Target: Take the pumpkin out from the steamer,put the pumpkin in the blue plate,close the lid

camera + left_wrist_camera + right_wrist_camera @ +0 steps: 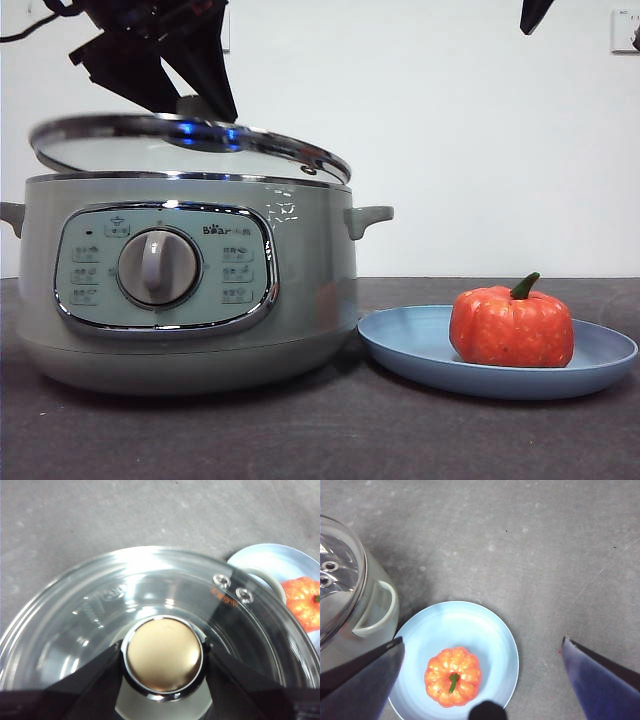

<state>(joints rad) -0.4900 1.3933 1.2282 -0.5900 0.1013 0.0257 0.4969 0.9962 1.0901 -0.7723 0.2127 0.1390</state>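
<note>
Gripping the rounded knob of the glass lid [190,145] from above, left gripper [164,656] with a jaw on each side, chrome rim tilted just over the sage-green steamer [190,285]. Hanging high with jaws spread wide, right gripper [482,647], looking straight down on the ribbed orange pumpkin [453,676] sitting in the matte blue plate [485,630] beside the pot. Only from the front, the dial panel; only from the two wrists, the lid's two vent holes.

The dark grey tabletop [330,440] carries the sage-green steamer [190,290] and, just beside it and seemingly touching its base, the blue plate [420,350].
</note>
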